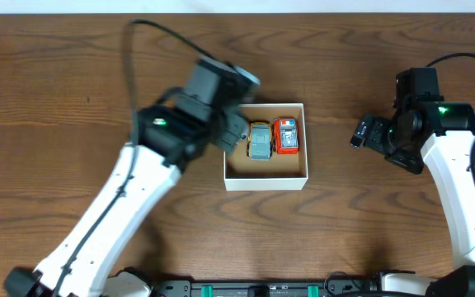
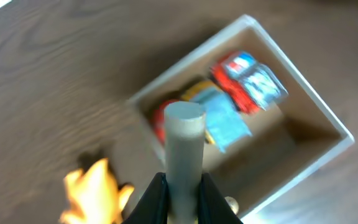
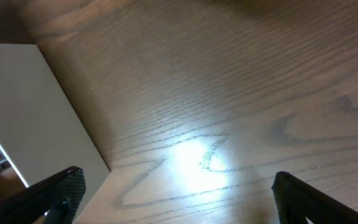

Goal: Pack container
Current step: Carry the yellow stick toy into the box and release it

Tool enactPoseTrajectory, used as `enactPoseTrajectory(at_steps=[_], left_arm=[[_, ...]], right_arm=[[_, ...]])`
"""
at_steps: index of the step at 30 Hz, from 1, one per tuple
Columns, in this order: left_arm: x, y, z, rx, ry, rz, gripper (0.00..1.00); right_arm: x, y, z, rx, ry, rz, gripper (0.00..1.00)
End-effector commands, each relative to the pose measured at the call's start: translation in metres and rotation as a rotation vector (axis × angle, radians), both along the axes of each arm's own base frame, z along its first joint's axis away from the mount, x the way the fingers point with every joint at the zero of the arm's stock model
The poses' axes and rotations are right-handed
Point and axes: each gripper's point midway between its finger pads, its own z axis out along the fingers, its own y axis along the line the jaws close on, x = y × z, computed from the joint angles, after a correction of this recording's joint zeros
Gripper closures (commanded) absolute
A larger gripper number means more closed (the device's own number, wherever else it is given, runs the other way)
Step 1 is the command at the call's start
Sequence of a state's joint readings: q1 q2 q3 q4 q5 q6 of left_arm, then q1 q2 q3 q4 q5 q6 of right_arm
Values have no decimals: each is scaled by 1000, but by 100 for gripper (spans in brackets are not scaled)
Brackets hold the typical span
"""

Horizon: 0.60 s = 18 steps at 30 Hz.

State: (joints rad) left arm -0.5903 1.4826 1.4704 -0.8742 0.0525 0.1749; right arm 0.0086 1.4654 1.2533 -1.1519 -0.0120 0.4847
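I have the container (image 1: pixel 266 183) near the middle of the wooden tabletop (image 1: pixel 56 99), a small square box with white walls and a brown floor. Two toy cars lie side by side in its far half: a yellow and grey one (image 1: pixel 259 140) on the left and a red one (image 1: pixel 286 135) just beside it on the right. My left pincer (image 1: pixel 231 132) hangs over the container's left wall. Its wrist camera is blurred, but the two dark fingers (image 2: pixel 157 199) are drawn in against a grey cylinder (image 2: pixel 184 149) that stands upright between them. Past the cylinder I can make out something red (image 2: pixel 160 118) inside the box, though not what it is. An orange-yellow object (image 2: pixel 92 190), too smeared to name, sits on the wood outside the container. My right pincer (image 3: pixel 179 193) is well apart to the right of the box, spread wide with nothing between its fingers (image 3: pixel 67 186), over bare wood with the container's white wall at the left edge of its view.
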Motion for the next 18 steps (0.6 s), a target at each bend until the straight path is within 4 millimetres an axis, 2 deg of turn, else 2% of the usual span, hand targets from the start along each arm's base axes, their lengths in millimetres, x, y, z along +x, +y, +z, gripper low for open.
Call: enactPoseTrajectory(at_steps=[1, 4, 8, 12, 18], left_arm=[[-10, -28, -15, 115, -33, -236, 94], [-18, -47, -38, 166, -1, -330, 94], [-20, -62, -70, 209, 61, -366, 94], [-15, -67, -102, 245, 118, -373, 94], [-11, -70, -133, 282, 167, -385, 94]], right_arm=[[-1, 0, -1, 1, 5, 15, 1], [-2, 0, -2, 0, 9, 16, 1], [-4, 0, -2, -2, 15, 27, 1], [-5, 0, -2, -3, 19, 29, 1], [-6, 0, -2, -3, 24, 29, 1]])
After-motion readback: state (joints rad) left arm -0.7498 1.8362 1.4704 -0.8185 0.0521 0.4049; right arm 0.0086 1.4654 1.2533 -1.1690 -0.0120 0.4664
